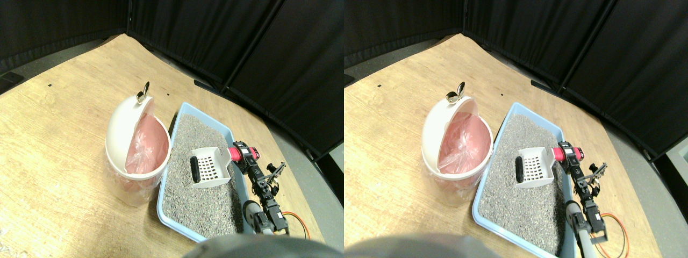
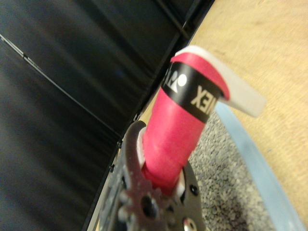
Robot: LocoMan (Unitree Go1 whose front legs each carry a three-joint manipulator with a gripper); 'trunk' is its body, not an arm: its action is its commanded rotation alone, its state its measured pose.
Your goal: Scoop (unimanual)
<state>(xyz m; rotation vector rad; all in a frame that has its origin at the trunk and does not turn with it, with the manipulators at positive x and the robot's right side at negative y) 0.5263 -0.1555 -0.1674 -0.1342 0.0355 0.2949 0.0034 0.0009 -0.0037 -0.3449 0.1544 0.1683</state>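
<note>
Pale wood-grain worktop (image 1: pixel 59 134): carries all items. Light blue plastic litter tray (image 1: pixel 164 212) filled with grey granules (image 1: pixel 196 204): centre. White swing-lid bin with pink liner bag (image 1: pixel 141 145): touching the tray at 9 o'clock. White slotted plastic scoop (image 1: pixel 210 165) with red-wrapped handle (image 2: pixel 175 130): over the granules, a dark lump (image 1: pixel 195 170) at its front lip. Right claw (image 1: pixel 244 155): clamped on the handle. Progress, judged: pick-up nearly complete; carrying and tipping into the bin remain.

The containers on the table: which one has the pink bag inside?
The round white bin, left of the scoop. Its domed lid is tipped open over a pink bag. The blue tray beside it holds grey litter.
</note>
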